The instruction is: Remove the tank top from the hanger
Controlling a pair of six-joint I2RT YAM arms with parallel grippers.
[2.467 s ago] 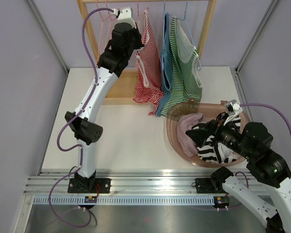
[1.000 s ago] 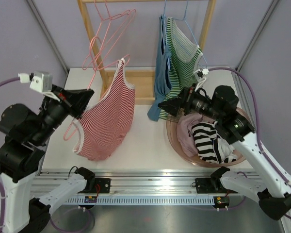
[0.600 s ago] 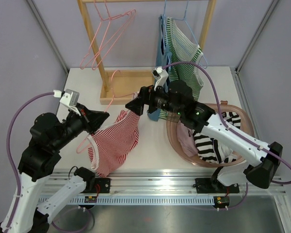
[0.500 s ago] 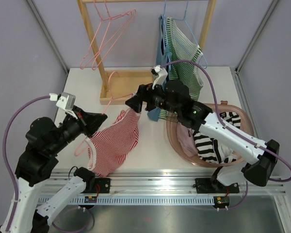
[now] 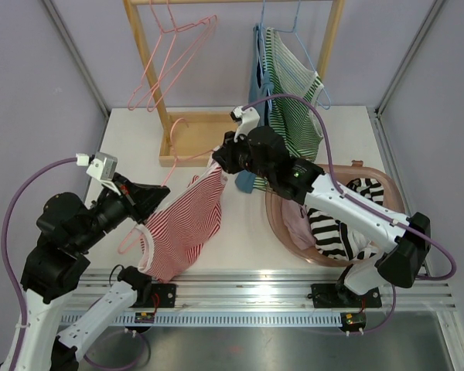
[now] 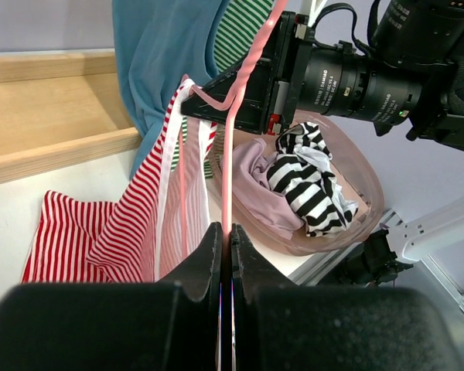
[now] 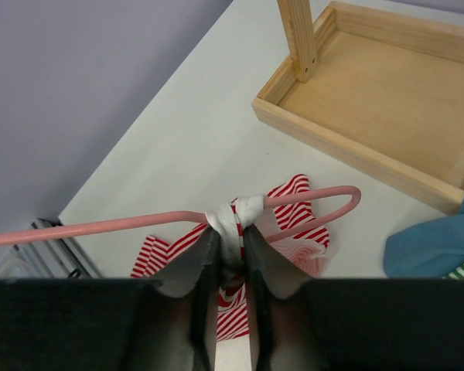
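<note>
Right hand (image 7: 232, 239) pinching red-striped tank top (image 5: 184, 224) strap, left hand (image 6: 230, 232) clamped on pink hanger (image 6: 227, 170).

I note: tank top (image 5: 189, 220), soft matt cloth; hanger (image 7: 100, 227), smooth coated wire, slight sheen; rack base (image 5: 201, 137), pale bare wood.

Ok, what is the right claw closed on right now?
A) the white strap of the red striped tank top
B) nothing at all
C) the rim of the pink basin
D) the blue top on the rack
A: the right wrist view shows the right claw pinching the bunched white strap of the red striped tank top where it wraps the pink hanger.
</note>
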